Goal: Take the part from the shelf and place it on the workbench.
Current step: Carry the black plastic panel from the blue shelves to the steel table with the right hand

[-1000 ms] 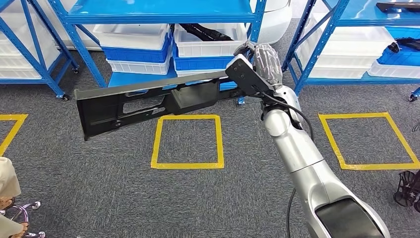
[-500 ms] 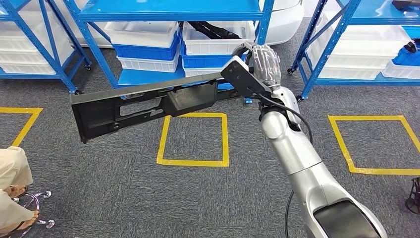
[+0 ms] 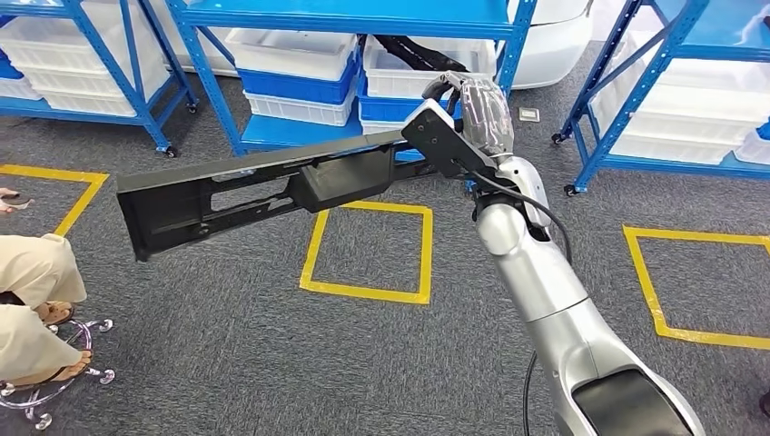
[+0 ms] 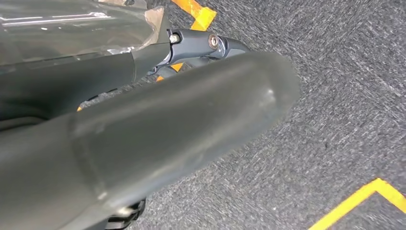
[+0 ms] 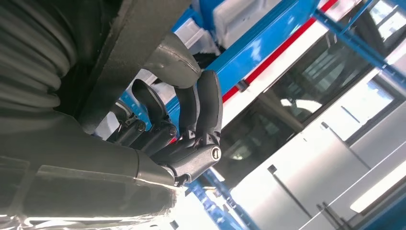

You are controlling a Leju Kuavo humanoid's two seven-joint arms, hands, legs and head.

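Person (image 3: 36, 309) in beige clothing occupies the far left edge of the head view, seated above a chrome chair base (image 3: 54, 381) on the grey carpet (image 3: 227, 354). Long black part (image 3: 263, 186) is carried in the air, clear of the floor, running from a broad end at left, tilted slightly upward, to the right robot hand (image 3: 472, 118) gripping its right end. In the right wrist view, dark fingers (image 5: 201, 110) curl around the part's edge, thumb pressed on the opposite face. A yellow taped square (image 3: 368, 250) lies on the carpet below the part. Blue shelf (image 3: 363, 18) behind holds white and blue bins (image 3: 300, 77). Left robot hand (image 4: 201, 45) appears in the left wrist view above carpet; whether its fingers are spread or curled cannot be determined.
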